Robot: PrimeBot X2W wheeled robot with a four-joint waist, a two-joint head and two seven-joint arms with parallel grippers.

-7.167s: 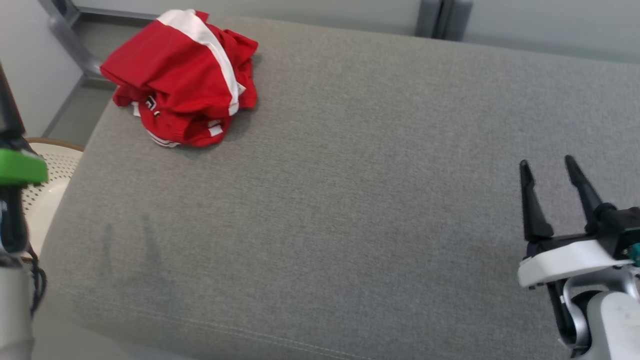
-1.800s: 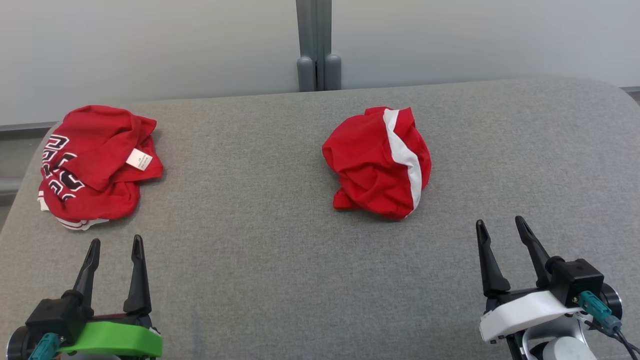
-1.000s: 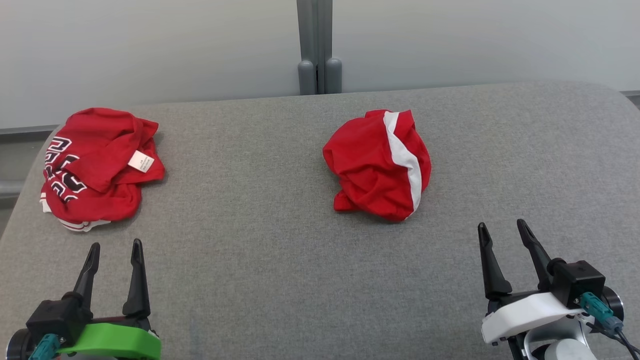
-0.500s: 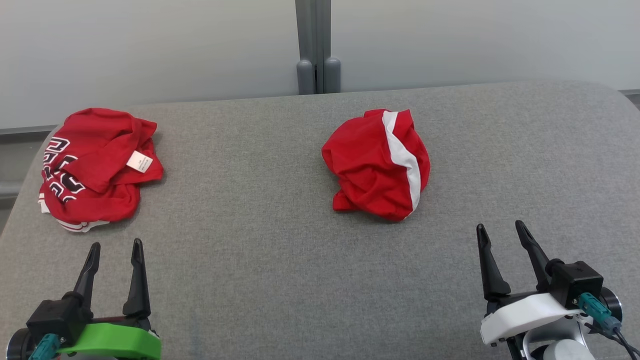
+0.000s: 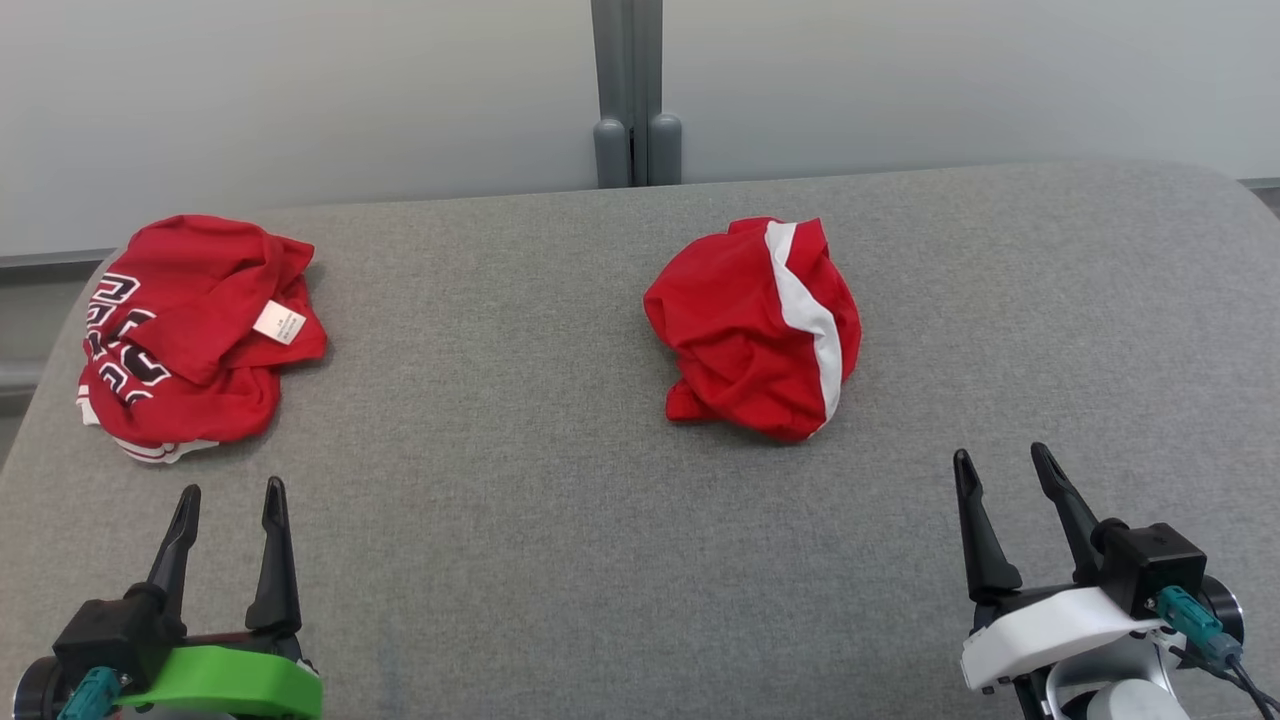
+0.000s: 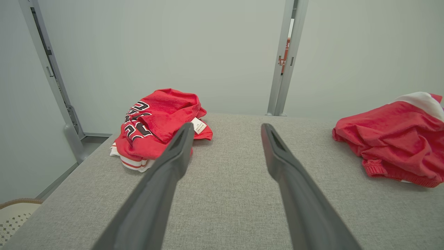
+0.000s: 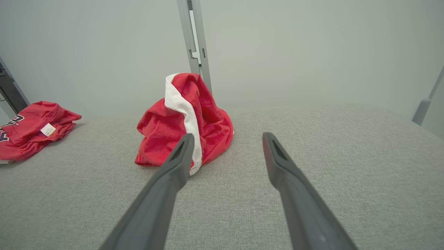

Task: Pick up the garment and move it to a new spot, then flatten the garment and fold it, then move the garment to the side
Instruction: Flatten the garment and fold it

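Red garment with the white stripe (image 5: 755,325) lies bunched in a loose ball near the middle of the grey upholstered surface (image 5: 560,540), toward its far edge, touching nothing but the fabric under it. A second piece, a red jersey with dark lettering (image 5: 190,335) and a white label (image 5: 279,321) showing, sits crumpled at the far left corner, well apart from the first. The striped one seems to be the garment the task means, since it has already been moved and lies ahead of the right arm with bare fabric all around it.

Left end effector (image 5: 230,490) hovers at the near left, its two dark fingers spread wide and holding nothing, pointing toward the jersey. Right end effector (image 5: 1001,454) sits at the near right, equally wide and empty, aimed just past the striped heap's right side. Both look parked in a ready pose at the near edge, probably to leave the head camera a clear look at the cloth before a reach.

The striped piece has already been moved from the far left heap to the middle, but neither piece is flattened or folded. The bare stretch between the two heaps would suit spreading, and the ball's folds hide its hems, so the next pinch will likely catch several layers
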